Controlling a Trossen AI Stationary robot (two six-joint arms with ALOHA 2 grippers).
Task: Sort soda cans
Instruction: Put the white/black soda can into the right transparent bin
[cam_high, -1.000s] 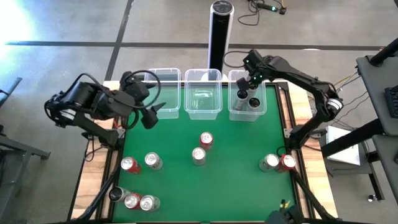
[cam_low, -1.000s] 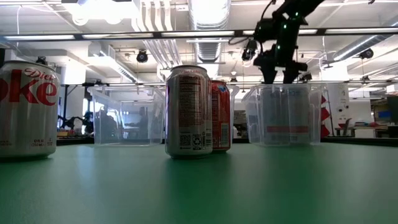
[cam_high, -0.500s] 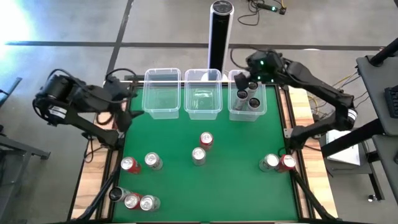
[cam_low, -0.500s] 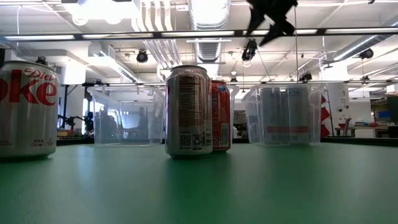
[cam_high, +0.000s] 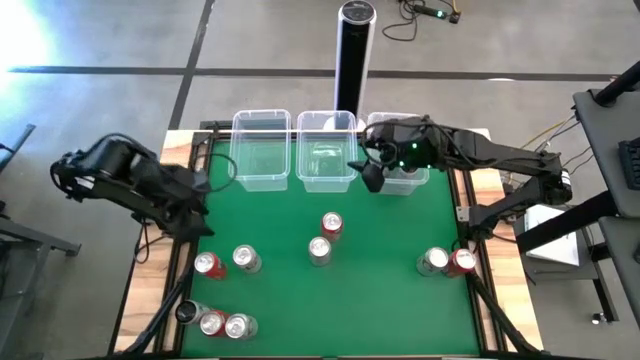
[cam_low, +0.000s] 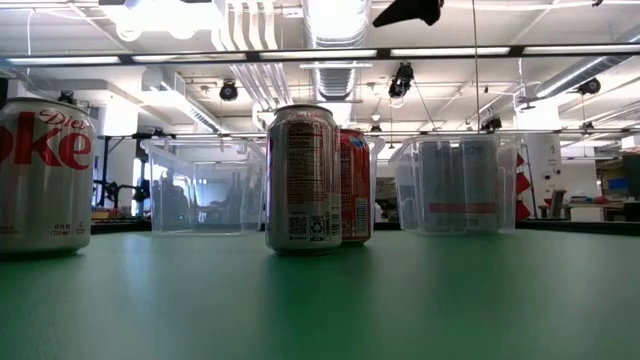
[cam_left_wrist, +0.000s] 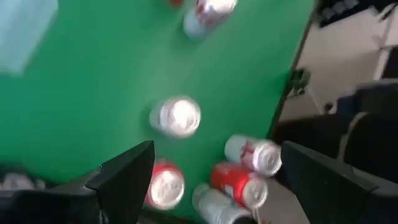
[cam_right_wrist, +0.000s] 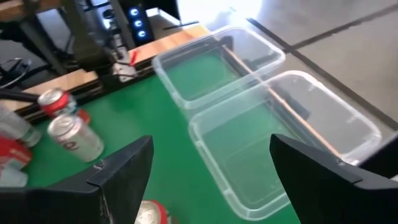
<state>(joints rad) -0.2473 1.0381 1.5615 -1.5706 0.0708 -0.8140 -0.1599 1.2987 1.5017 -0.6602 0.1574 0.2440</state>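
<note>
Counter (cam_high: 400, 310): green surface, wooden side edges.

Tubs: three clear rectangular tubs in a row along the far edge. Left tub (cam_high: 261, 148) and middle tub (cam_high: 326, 150) show no cans inside. Right tub (cam_high: 404, 180) is partly covered by the right arm; in the low view dark upright shapes show through its wall (cam_low: 458, 198).

Soda cans on the green:
- red can (cam_high: 332, 224) and silver can (cam_high: 319, 250) near the centre, close together; in the low view they read as the silver can (cam_low: 303, 179) in front with the red one just behind.
- silver can (cam_high: 433, 262) touching a red can (cam_high: 461, 261) near the right edge.
- red can (cam_high: 208, 265) and silver can (cam_high: 246, 258) side by side at the left.
- cluster at the near left corner: one dark can (cam_high: 187, 313), one red (cam_high: 212, 323), one silver (cam_high: 238, 326).

Right tool (cam_high: 371, 172): above the gap between middle and right tubs, fingers wide apart, holding nothing.

Left tool (cam_high: 197, 205): over the counter's left edge, above the left-hand cans, fingers wide, empty.

Black post (cam_high: 353, 55): stands behind the tubs, silver cap.
</note>
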